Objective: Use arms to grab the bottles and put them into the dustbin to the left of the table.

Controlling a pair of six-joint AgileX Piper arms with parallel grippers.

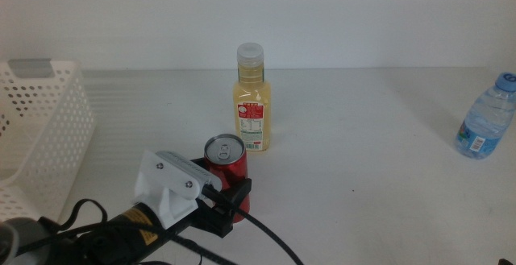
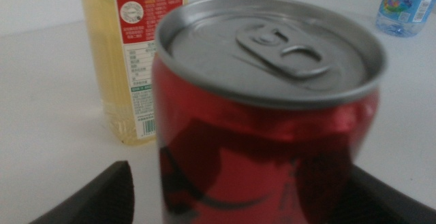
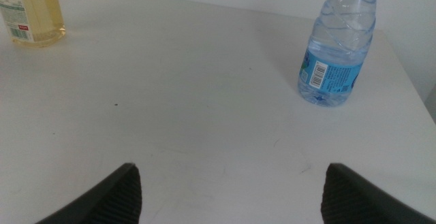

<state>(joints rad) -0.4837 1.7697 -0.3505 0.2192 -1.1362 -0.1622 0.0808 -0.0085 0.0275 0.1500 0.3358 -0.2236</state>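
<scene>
Standing upright on the table (image 1: pixel 363 160), the red can (image 1: pixel 226 168) sits between the two dark jaws of the left gripper (image 1: pixel 234 202), one jaw on each side of its lower body. In the left wrist view the can (image 2: pixel 266 135) fills the gap between the jaws, though whether they press on its wall cannot be told (the contact points are cut off by the edge of the view). The jaws are spread about as wide as the can.

That left arm (image 1: pixel 121 225) reaches toward the can from the front left, low over the tabletop, with its white casing angled up and black cables trailing behind.

Just behind the can, slightly to its right and apart from it, stands the yellow juice bottle (image 1: pixel 251 100), upright with its white cap on. Far to the can's right, near the table's edge, stands the blue-capped water bottle (image 1: pixel 486 120). Well to the can's left is the white perforated dustbin (image 1: pixel 48 128).

The right gripper (image 3: pixel 231 190) hangs with its jaws wide apart and holding nothing, over bare table, the water bottle (image 3: pixel 337 47) ahead of it.
</scene>
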